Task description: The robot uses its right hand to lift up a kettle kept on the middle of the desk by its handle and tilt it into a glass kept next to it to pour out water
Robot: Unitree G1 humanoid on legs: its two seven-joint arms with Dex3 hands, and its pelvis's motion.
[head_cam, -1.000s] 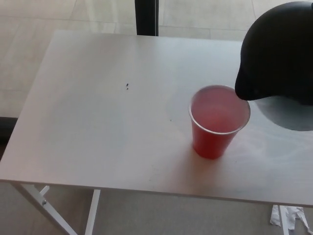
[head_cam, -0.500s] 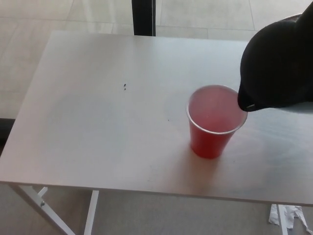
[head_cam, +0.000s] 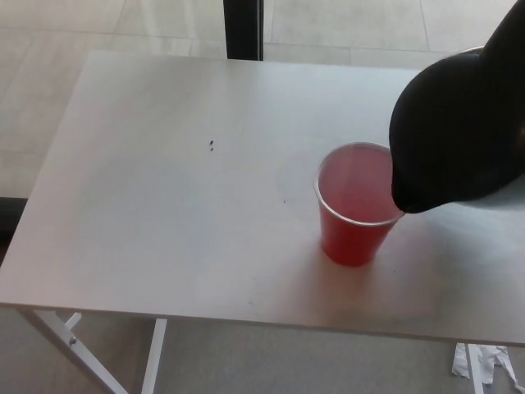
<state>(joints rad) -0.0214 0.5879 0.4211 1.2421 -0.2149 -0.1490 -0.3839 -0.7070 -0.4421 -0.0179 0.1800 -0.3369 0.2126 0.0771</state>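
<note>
A black kettle (head_cam: 459, 123) hangs tilted in the air at the right edge of the head view. Its spout (head_cam: 408, 199) dips over the right rim of a red plastic cup (head_cam: 353, 230). The cup stands upright on the white desk (head_cam: 164, 205), right of centre, and its inside looks pinkish. A pale strip of the kettle's underside shows at the far right. Black shapes at the top right merge with the kettle, so I cannot make out my right hand there. My left hand does not show.
A small dark speck (head_cam: 212, 145) lies on the desk left of the cup. A black post (head_cam: 244, 29) stands behind the far edge. Crumpled white paper (head_cam: 484, 361) lies on the floor at the lower right. The desk's front edge runs close below the cup.
The kettle has tipped further and come lower and to the left, so its spout now overlaps the cup's right rim more. The cup has stayed in place.
</note>
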